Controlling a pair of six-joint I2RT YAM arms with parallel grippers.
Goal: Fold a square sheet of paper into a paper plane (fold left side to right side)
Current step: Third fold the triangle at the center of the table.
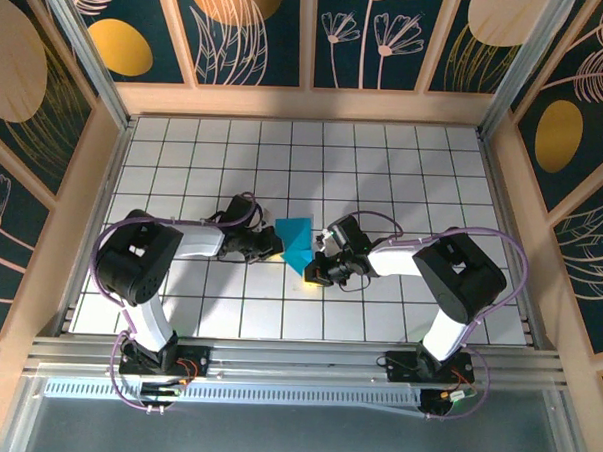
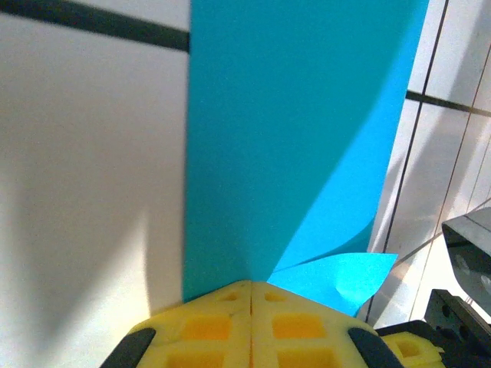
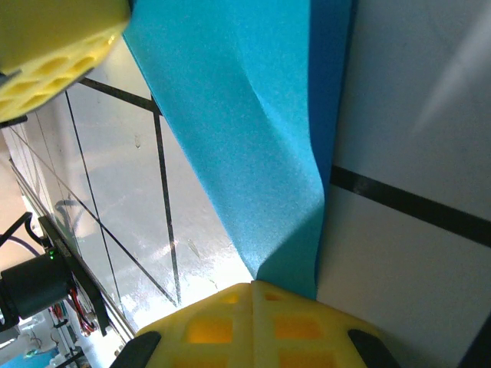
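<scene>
In the top view we see the sheet of paper (image 1: 297, 242) near the middle of the frame, on the white tiled table (image 1: 384, 170). It is bright cyan-blue and already folded into a smaller shape with a slanted lower edge. The left gripper (image 1: 273, 247) meets the sheet at its left edge. The right gripper (image 1: 315, 270) meets it at its lower right corner. So the paper sits directly between the two grippers, and both touch it.

In the left wrist view the two yellow fingers (image 2: 207, 326) are pressed together at the bottom centre of the frame, with no gap between them. The blue sheet (image 2: 291, 115) rises from their tips as a wide band to the top edge. A small lighter flap lies to the lower right of the tips. The paper edge goes straight into the closed tips, so we read this as a pinch on the sheet.

In the right wrist view the yellow fingers (image 3: 299, 330) are also pressed together at the bottom centre. The sheet (image 3: 245, 138) starts at their tips and spreads up and to the left, with a soft crease along it. Here too the tips pinch the paper edge. A yellow finger of the left gripper shows in the upper left corner, at the far end of the sheet.
</scene>
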